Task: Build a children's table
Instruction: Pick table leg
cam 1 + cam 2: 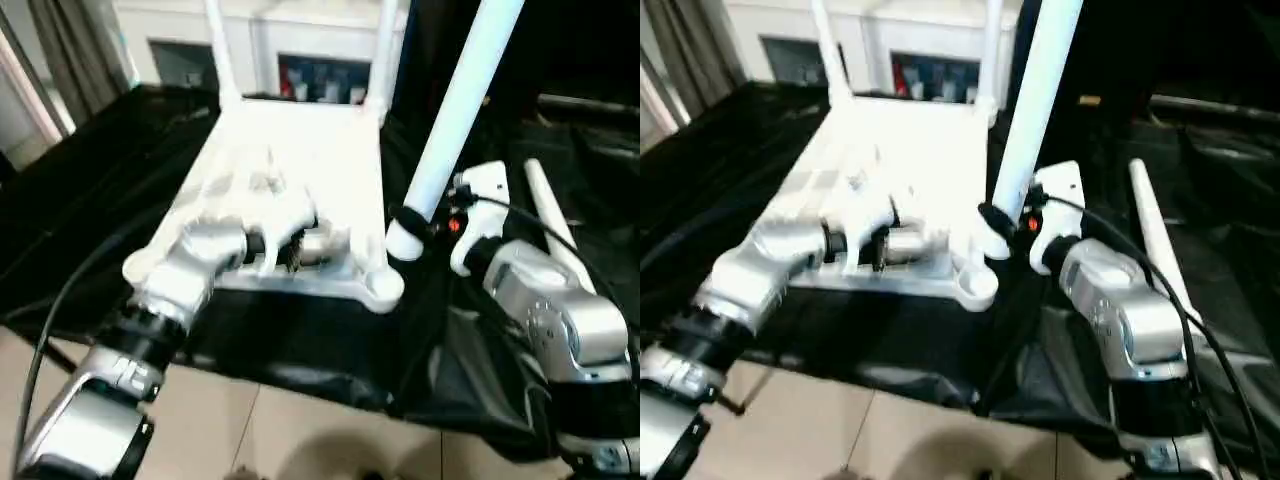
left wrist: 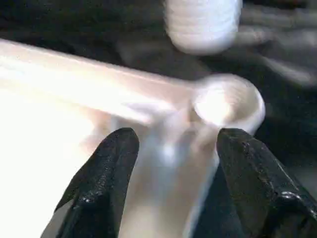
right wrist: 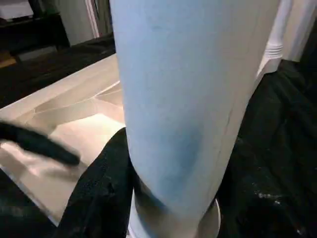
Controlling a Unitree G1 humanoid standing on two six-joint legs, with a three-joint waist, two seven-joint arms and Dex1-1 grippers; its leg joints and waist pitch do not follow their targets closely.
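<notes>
Right tool [image 1: 412,232] pinching tilted leg [image 1: 455,110] above near-right socket [image 1: 383,289], left tool [image 2: 173,173] spread over inverted top [image 1: 290,170], frame centre

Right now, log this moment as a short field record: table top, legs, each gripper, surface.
table top: upside down, ribbed underside up, on black cloth
fitted legs: two standing in the far corner sockets
near-right socket: empty
left gripper: open, at the top's near edge by that socket
right gripper: shut on third leg, held tilted above the socket
fourth leg: lying on the cloth, right side
</notes>
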